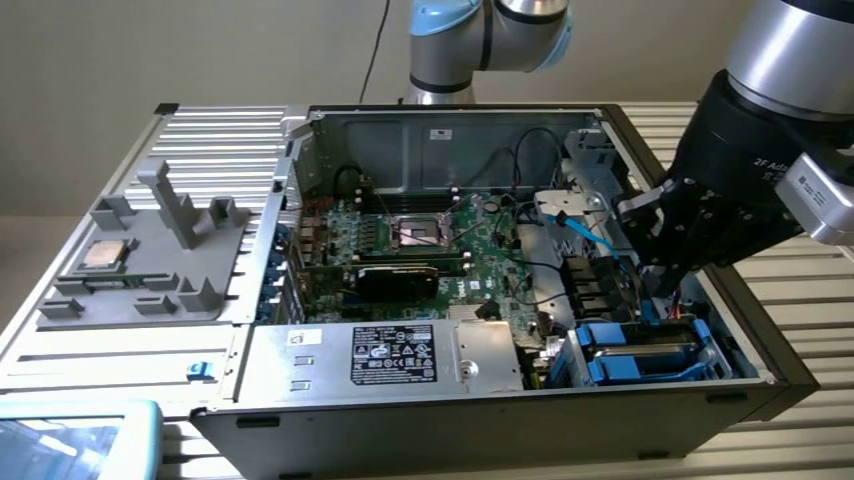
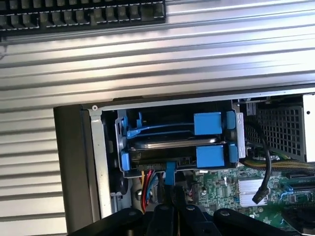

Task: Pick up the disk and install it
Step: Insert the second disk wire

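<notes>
1. One open computer case [image 1: 747, 385] lies on its side on a counter [image 1: 801, 290] of ribbed, pale metal slats; the case walls are dark grey sheet metal with a matt finish.
2. Inside, a green motherboard [image 1: 441, 245] carries a square CPU socket, black cables and a flat black card.
3. At the case's near edge in the exterior view sits a big silver box [image 1: 387, 357], smooth and rectangular, with a black label.
4. The disk [image 2: 172, 143] sits in the drive bay at the case's corner, on the exterior view's right: a flat silver-grey metal slab with rounded edges, clipped in a bright blue plastic carrier frame with glossy square tabs.
5. A thin blue cable [image 1: 577, 232] curves above the bay.
6. The tool [image 2: 172, 209], black and angular, hangs over the drive bay, just beside the disk; its fingers are pressed together and hold nothing.
7. On the exterior view's left, a grey moulded plastic tray [image 1: 147, 260] with upright posts rests on the counter's metal slats, with a small square silver chip [image 1: 104, 255] on it.
</notes>
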Tool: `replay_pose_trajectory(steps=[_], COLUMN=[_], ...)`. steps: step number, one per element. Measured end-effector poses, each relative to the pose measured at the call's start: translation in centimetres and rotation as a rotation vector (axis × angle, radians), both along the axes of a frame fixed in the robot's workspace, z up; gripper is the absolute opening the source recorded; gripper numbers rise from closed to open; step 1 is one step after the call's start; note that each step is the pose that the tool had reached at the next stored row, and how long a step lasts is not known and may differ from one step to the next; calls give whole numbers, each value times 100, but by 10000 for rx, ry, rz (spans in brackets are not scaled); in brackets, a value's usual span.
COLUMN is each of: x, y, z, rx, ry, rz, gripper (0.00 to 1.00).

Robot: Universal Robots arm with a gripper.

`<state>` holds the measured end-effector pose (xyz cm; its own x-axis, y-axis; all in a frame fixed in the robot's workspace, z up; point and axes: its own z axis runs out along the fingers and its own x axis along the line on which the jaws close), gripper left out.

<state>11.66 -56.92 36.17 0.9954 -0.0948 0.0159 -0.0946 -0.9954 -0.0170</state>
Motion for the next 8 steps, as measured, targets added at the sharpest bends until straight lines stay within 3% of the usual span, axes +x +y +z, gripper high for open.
replay_pose_trajectory(steps=[5, 8], x=[0, 0], y=[-9, -75], z=[-12, -55], rx=[-132, -128], ry=[0, -1], rz=[215, 289], gripper=[11, 11])
